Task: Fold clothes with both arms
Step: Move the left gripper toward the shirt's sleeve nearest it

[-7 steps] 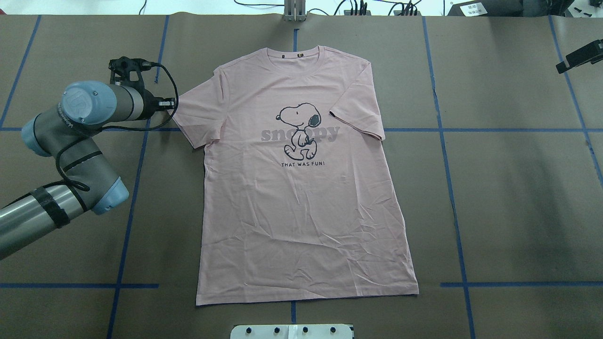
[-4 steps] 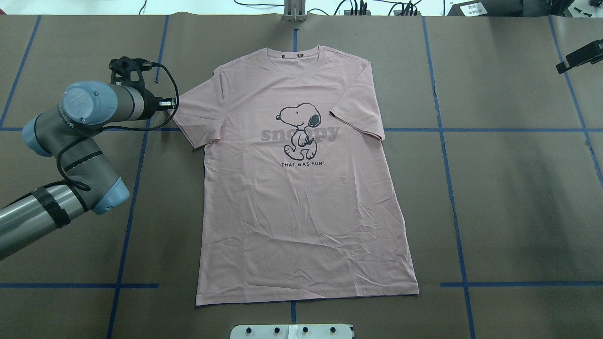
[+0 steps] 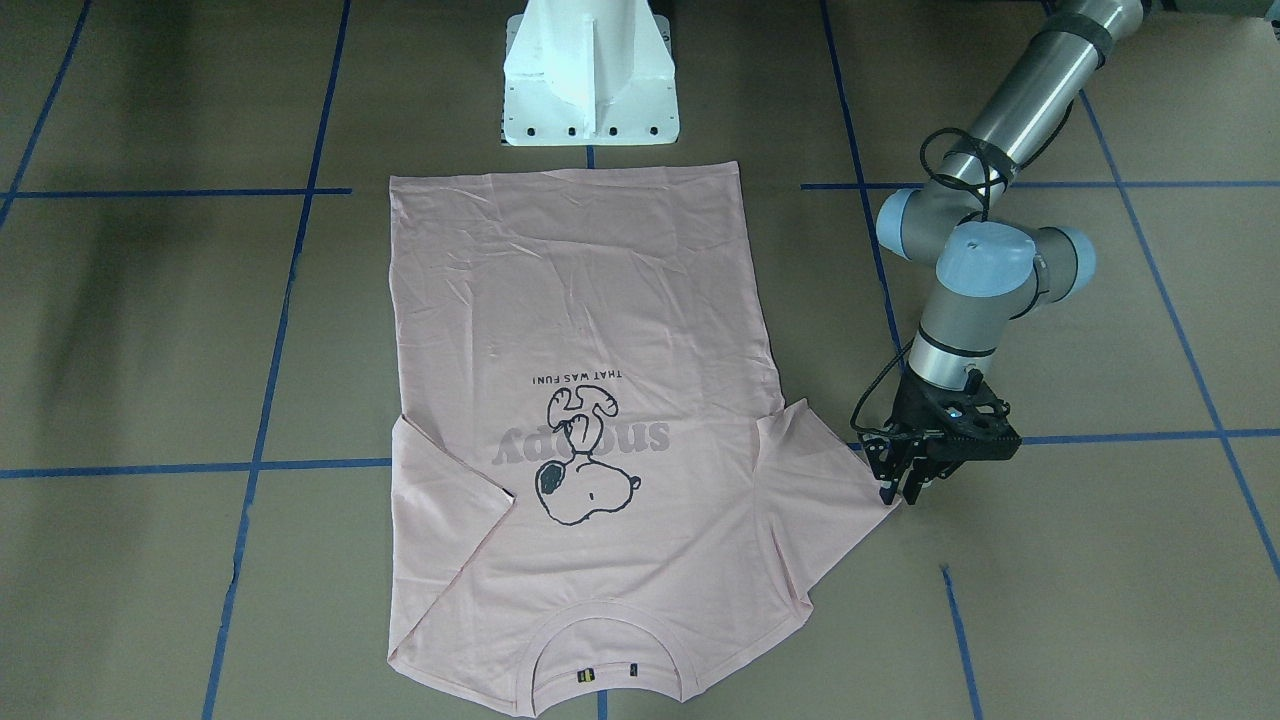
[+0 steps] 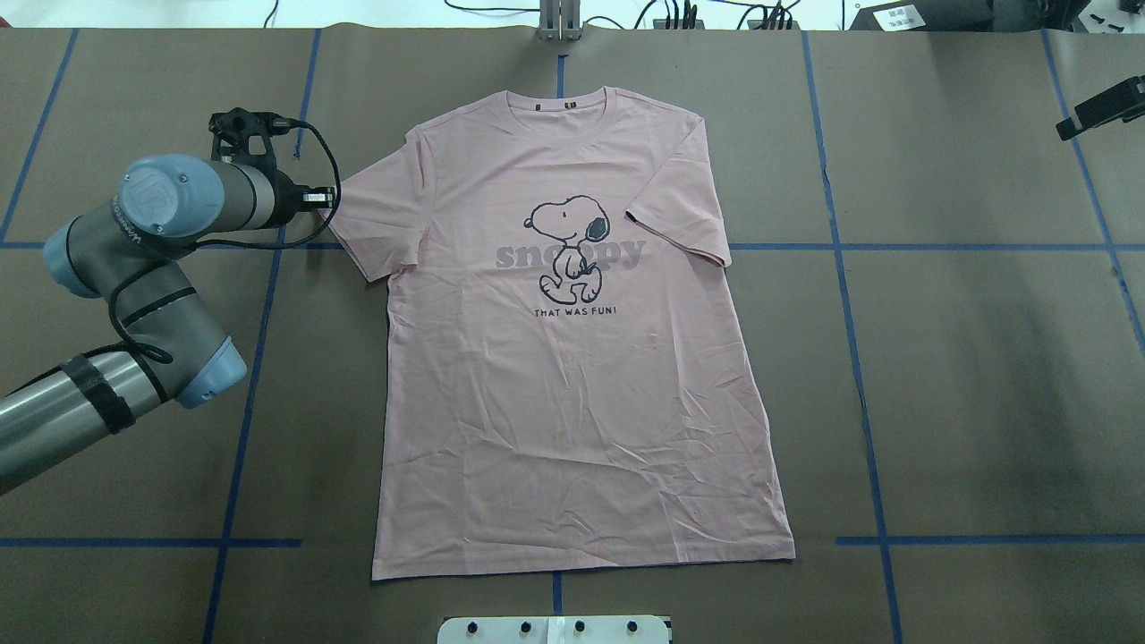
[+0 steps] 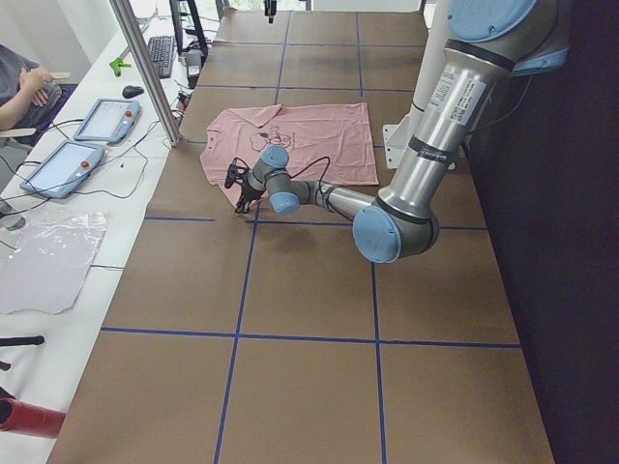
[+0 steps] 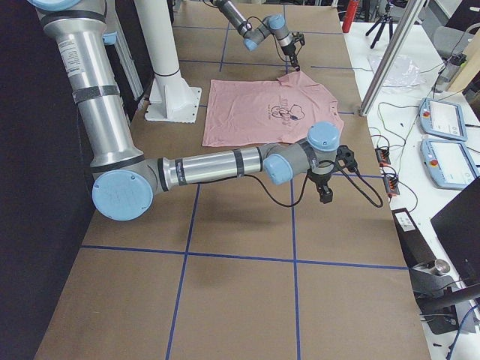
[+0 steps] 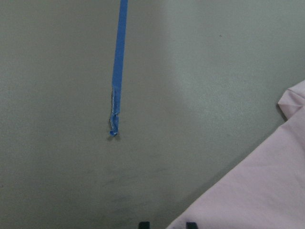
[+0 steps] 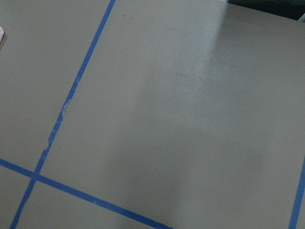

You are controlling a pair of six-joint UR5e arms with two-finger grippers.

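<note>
The pale pink T-shirt lies flat and face up on the brown table, collar at the far side, dog print in the middle. My left gripper points down at the outer tip of the sleeve on the robot's left. In the left wrist view its two black fingertips stand a narrow gap apart, with the sleeve's edge running between them. My right gripper hovers over bare table beyond the robot's right side of the shirt, barely entering the overhead view. I cannot tell whether it is open or shut.
The white pedestal base stands just behind the shirt's hem. Blue tape lines grid the brown cover. Past the far edge are a metal post, tablets, cables and a seated person.
</note>
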